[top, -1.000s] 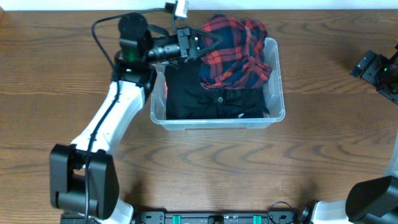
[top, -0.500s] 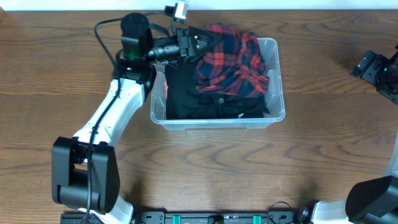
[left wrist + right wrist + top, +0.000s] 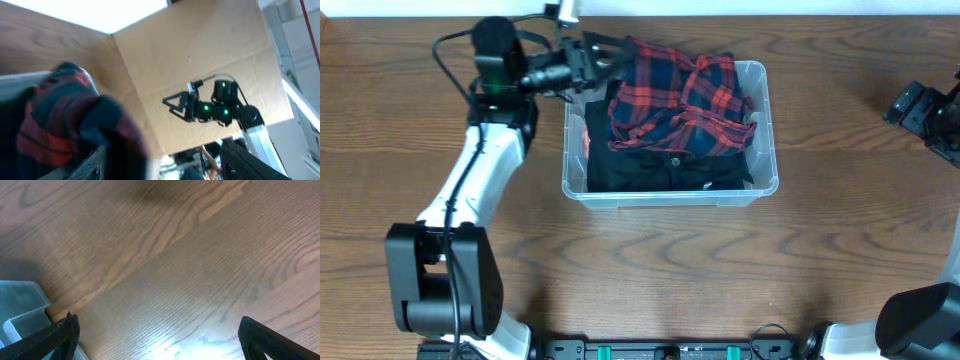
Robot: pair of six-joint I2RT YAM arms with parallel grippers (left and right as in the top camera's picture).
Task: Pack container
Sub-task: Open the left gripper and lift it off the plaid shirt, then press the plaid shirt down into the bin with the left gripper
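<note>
Clear plastic container [image 3: 670, 196] at 12 o'clock on the wooden table [image 3: 650, 270], holding a red-and-navy plaid shirt [image 3: 670, 95] heaped over a black garment [image 3: 650, 172]. Left gripper [image 3: 605, 58] at the container's 10 o'clock corner, jaws spread, clamping nothing; contact with the shirt's edge cannot be told. Right gripper [image 3: 160, 337] at the table's 3 o'clock edge, well apart from the container, jaws wide apart and empty

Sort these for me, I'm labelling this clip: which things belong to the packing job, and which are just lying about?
In the job:
container, a clear bin
red plaid shirt, piled in it
black garment, beneath the shirt
left hand, open by the shirt

Not in use:
right hand, open over the wooden table, far right
</note>
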